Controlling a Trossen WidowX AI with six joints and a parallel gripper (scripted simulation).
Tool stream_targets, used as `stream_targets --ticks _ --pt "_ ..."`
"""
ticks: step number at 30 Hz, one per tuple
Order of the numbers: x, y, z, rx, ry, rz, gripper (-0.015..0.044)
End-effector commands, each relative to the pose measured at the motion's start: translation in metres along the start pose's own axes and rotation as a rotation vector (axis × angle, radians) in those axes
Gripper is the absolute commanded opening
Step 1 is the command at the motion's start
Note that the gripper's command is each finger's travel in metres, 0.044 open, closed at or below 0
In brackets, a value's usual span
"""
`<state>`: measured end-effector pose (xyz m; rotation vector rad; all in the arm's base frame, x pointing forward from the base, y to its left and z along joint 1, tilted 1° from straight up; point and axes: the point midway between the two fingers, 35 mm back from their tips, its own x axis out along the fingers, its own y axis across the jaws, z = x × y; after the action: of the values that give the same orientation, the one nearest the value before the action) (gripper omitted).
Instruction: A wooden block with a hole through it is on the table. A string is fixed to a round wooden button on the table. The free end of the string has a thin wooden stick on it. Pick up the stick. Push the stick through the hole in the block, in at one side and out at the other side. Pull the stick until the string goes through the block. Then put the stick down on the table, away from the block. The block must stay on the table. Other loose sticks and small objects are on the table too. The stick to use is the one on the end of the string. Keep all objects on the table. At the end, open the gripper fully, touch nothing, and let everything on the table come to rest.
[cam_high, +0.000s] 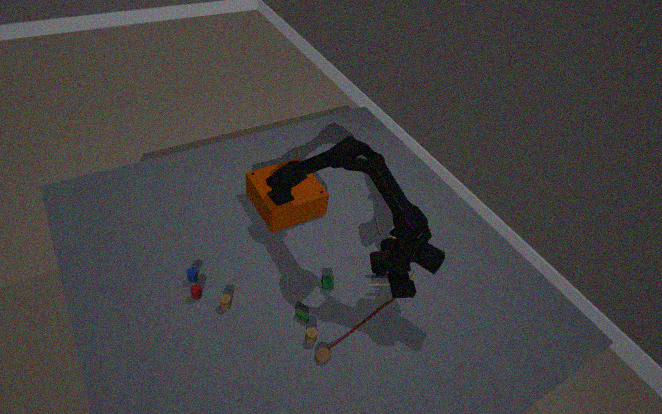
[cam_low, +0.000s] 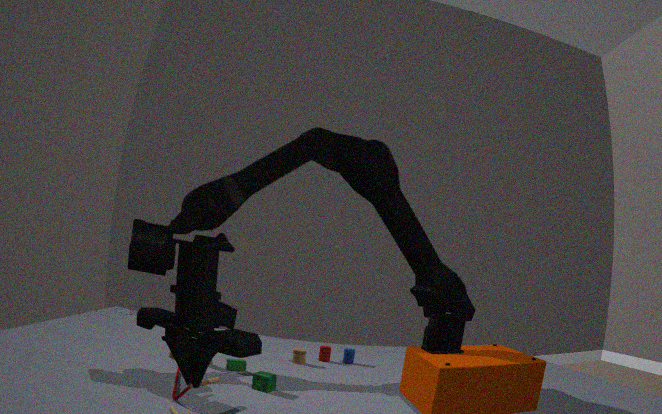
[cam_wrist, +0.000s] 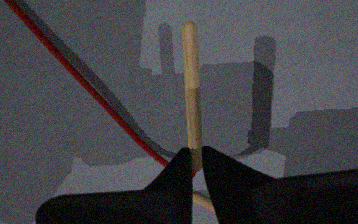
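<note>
Progress: pickup done, threading not begun. Left to right in the top view — small blue (cam_high: 191, 274) and red cylinders (cam_high: 195, 291), a tan peg (cam_high: 225, 301), an orange box-shaped base (cam_high: 286, 197), two green cubes (cam_high: 301, 314), a round wooden button (cam_high: 323, 354), a thin red string (cam_high: 361, 322) running from it up to the gripper (cam_high: 403, 289). The matte black jaws are pressed onto the stick (cam_wrist: 192, 90) — a smooth, pale, round-tipped dowel — held just above the grey table (cam_high: 125, 210). Which piece is the holed block cannot be told. Left: insertion, pull-through, set-down, release.
</note>
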<state>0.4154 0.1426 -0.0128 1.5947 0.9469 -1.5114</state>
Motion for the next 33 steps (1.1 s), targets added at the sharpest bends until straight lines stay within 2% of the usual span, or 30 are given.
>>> stream_targets --ticks 1,33 --pt "0.002 -0.005 0.002 0.004 0.003 -0.003 0.0" --pt "0.017 -0.021 0.023 0.004 0.002 -0.004 0.0"
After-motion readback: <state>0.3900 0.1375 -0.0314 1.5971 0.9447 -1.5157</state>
